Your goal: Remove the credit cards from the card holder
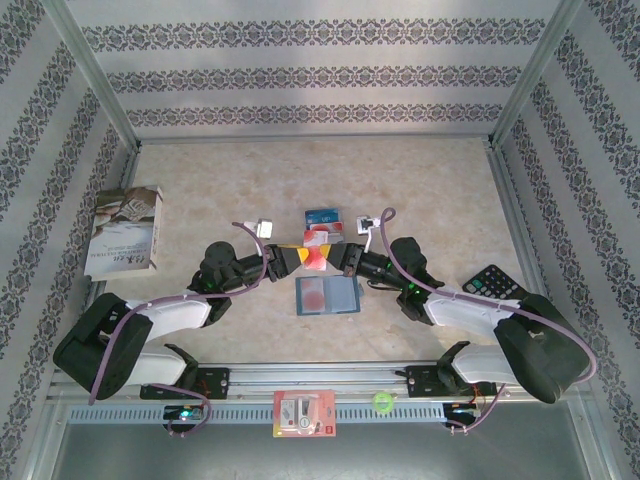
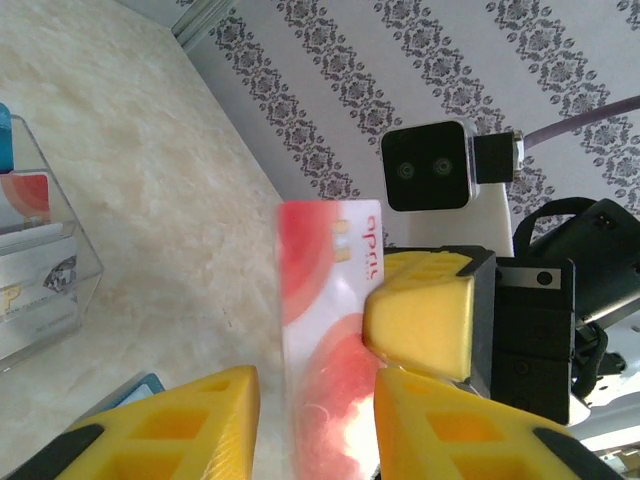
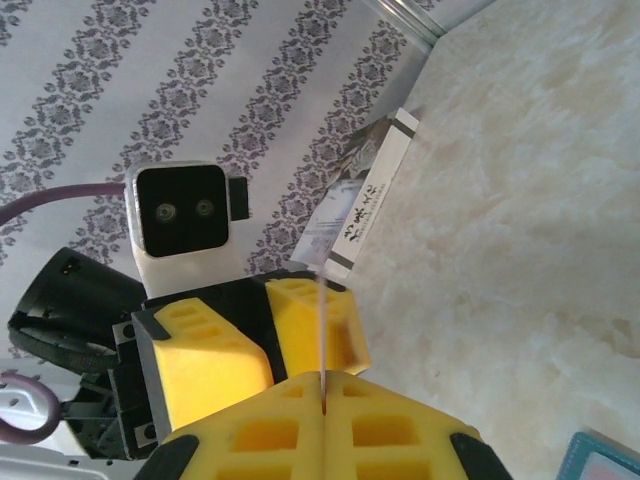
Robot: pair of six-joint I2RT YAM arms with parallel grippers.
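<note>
Right hand clamps the red-and-white credit card; left hand straddles it, jaws apart. Looks thin, stiff, slick: you pinch its flat faces.

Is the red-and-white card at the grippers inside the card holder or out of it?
Out. The right gripper pinches the red-and-white card by its edge, and the card holder lies spread open, apart from it.

One card holder; one book; one calculator

Print on the red-and-white card and the book spine can be seen.
</note>
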